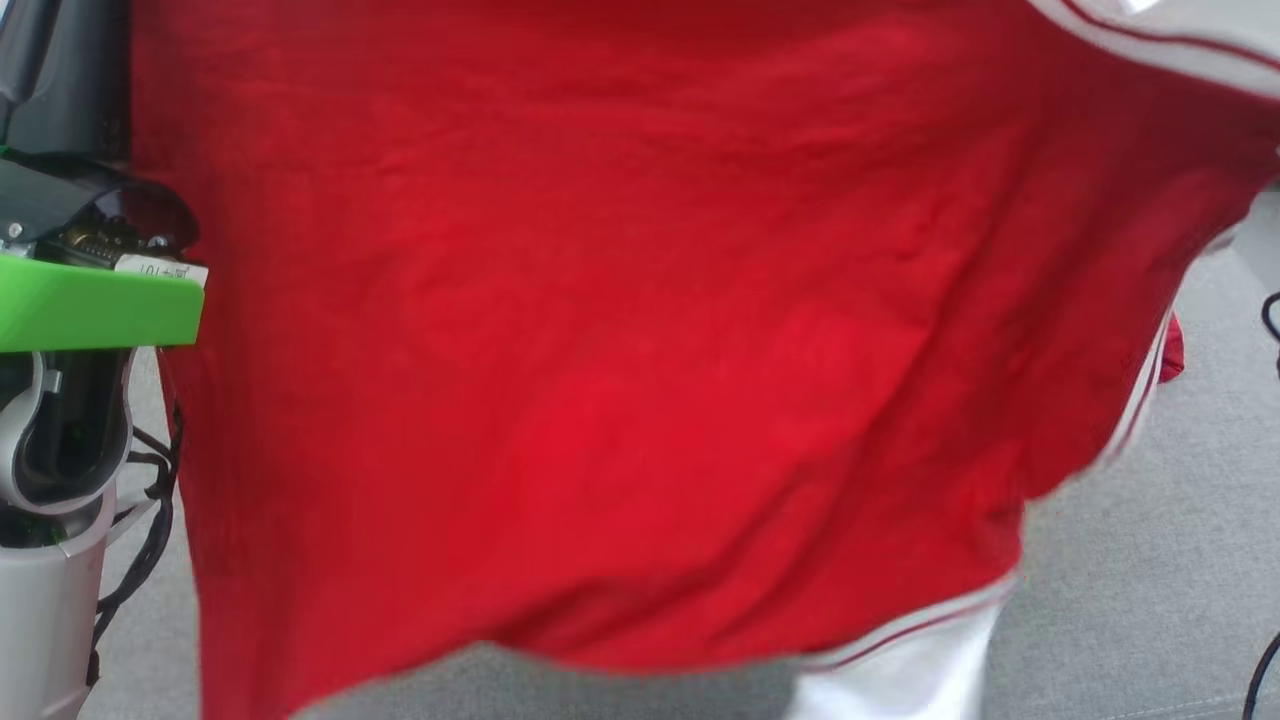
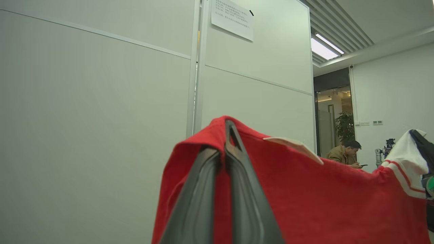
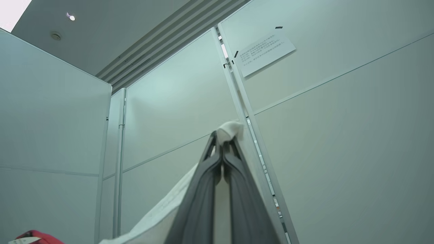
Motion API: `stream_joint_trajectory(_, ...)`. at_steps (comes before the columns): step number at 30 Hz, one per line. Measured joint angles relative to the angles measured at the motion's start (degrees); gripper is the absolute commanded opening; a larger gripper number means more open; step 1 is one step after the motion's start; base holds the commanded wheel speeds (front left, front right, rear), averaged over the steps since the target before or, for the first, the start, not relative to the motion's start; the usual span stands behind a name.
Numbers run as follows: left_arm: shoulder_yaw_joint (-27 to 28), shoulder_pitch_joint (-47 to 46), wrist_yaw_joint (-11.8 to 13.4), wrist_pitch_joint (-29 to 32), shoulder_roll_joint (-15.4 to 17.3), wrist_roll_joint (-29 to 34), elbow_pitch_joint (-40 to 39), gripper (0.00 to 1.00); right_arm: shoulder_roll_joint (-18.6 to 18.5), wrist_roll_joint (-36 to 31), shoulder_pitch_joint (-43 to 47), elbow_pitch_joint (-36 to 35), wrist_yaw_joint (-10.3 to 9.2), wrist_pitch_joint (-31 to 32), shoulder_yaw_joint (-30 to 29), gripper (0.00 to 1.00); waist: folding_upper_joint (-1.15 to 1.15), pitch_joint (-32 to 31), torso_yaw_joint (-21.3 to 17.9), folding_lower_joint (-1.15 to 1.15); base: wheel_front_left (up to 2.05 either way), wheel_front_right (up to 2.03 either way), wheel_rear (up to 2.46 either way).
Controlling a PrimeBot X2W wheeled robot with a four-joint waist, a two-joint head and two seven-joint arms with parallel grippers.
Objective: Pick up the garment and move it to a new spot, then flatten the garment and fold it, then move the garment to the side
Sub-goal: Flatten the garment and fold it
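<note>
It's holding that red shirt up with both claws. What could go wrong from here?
1. The right gripper pinches just a small tuft of white fabric at its fingertips; that could slip out and drop one side.
2. The red garment hangs across the head camera, hiding most of the grey surface below, so it may be laid down crooked.
3. Its edge hangs near the black cables by the left arm and might snag.

A plain grey surface (image 1: 1140,610), felt-like, shows along the near edge and at the right; tabletop or floor, I can't tell. At its right edge a black cable (image 1: 1270,318) loops.
</note>
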Motion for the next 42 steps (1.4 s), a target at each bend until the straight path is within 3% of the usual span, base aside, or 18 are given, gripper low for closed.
stream_joint_trajectory(12,0.2,2.1,1.9,1.5,0.2,-0.2,-6.7,0.00,-0.4,0.4,-0.8,-7.1,-0.62,-0.3,-1.9,0.00,0.00,0.7,0.4,0.00,0.00,0.00,0.00)
stream_joint_trajectory(21,2.5,2.0,2.9,2.8,0.9,-0.3,-15.9,0.00,-2.4,1.5,-1.0,-15.1,-2.83,1.0,-4.7,0.00,0.00,2.0,0.3,0.00,0.00,0.00,0.00)
stream_joint_trajectory(24,1.5,1.8,3.6,5.4,0.9,-1.7,-12.7,0.00,-1.2,5.3,-2.3,-12.3,-4.46,4.2,-3.4,0.00,0.00,3.1,0.6,0.00,0.00,0.00,0.00)
stream_joint_trajectory(28,-0.2,1.9,4.5,8.3,0.6,-2.7,-3.9,0.00,-0.1,6.8,-4.5,-3.2,-6.67,10.0,2.3,0.00,0.00,5.1,1.1,0.00,0.00,0.00,0.00)
stream_joint_trajectory(32,-0.6,0.6,4.6,9.2,1.0,-0.8,8.8,0.00,0.6,1.2,-12.2,10.8,-8.17,12.8,8.9,0.00,0.00,7.3,1.5,0.00,0.00,0.00,0.00)
stream_joint_trajectory(33,-0.6,0.6,4.6,9.2,1.0,-0.8,8.8,0.00,0.6,1.2,-12.2,10.8,-8.17,12.8,8.9,0.00,0.00,7.3,1.5,0.00,0.00,0.00,0.00)
stream_joint_trajectory(36,0.7,-5.4,4.8,7.2,0.3,0.7,13.3,0.00,4.1,-0.9,-20.9,14.1,-10.56,10.2,6.7,0.00,0.00,8.3,1.6,0.00,0.00,0.00,0.00)
stream_joint_trajectory(39,2.9,-14.6,4.8,4.6,-1.0,0.8,12.1,0.00,5.6,-0.3,-30.1,12.1,-10.16,8.1,5.5,0.00,0.00,9.0,1.6,0.00,0.00,0.00,0.00)
stream_joint_trajectory(42,2.5,-16.5,3.8,4.1,-1.6,-0.3,12.8,0.00,5.1,0.0,-30.4,13.0,-8.40,7.7,5.8,0.00,0.00,9.5,1.5,0.00,0.00,0.00,0.00)
